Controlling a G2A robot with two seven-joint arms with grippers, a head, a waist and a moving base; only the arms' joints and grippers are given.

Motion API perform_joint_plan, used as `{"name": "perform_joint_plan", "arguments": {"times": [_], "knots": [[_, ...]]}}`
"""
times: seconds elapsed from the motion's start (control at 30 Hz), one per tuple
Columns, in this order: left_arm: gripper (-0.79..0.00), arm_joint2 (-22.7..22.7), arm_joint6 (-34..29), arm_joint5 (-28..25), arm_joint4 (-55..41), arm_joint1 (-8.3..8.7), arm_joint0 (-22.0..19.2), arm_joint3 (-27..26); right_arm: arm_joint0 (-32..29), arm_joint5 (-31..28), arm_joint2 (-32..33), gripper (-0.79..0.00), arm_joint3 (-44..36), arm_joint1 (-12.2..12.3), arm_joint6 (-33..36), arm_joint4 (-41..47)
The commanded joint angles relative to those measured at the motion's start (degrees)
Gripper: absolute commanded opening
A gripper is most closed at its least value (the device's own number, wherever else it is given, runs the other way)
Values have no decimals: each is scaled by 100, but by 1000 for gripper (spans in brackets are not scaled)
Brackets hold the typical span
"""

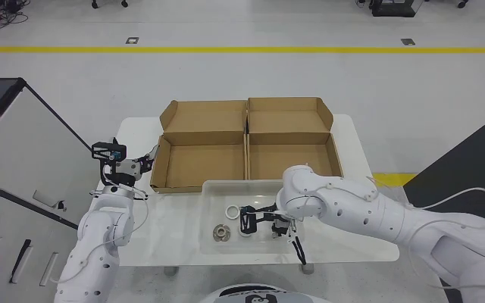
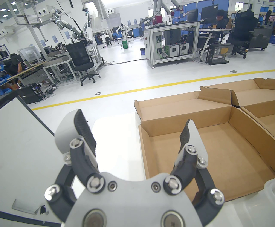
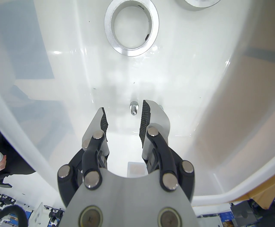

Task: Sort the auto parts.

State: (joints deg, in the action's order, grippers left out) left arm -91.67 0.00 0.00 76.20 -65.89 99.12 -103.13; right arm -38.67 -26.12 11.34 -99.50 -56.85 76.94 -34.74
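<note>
A white plastic tray (image 1: 333, 246) at the table's front holds the parts. In the right wrist view a small silver bolt (image 3: 133, 108) lies on the tray floor between the tips of my right gripper (image 3: 124, 107), which is open and low inside the tray. Beyond the bolt lies a silver metal ring (image 3: 131, 28), with the edge of another metal part (image 3: 199, 1) past it. From above, the right gripper (image 1: 245, 222) sits close to a metal ring (image 1: 220, 232) and a pale ring (image 1: 231, 211). My left gripper (image 2: 135, 124) is open and holds nothing, just left of the left cardboard box (image 2: 193, 150).
Two open, empty cardboard boxes, left (image 1: 201, 163) and right (image 1: 292, 159), stand side by side behind the tray with their lids folded back. The left gripper (image 1: 145, 162) hovers over the table's left edge. A slanted white panel (image 1: 30, 144) stands left of the table.
</note>
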Motion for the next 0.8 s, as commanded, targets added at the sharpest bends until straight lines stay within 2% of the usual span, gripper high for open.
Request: {"name": "perform_joint_plan", "arguments": {"times": [0.0, 0.63, 0.77], "knots": [[0, 0, 0, 0, 0, 0, 0, 0, -14, -8, 8, -413, 33, -14, -6, -39], [0, 0, 0, 0, 0, 0, 0, 0, -141, -64, 111, -419, 128, -105, -47, -273], [0, 0, 0, 0, 0, 0, 0, 0, -170, -82, 130, -440, 171, -123, -52, -289]]}}
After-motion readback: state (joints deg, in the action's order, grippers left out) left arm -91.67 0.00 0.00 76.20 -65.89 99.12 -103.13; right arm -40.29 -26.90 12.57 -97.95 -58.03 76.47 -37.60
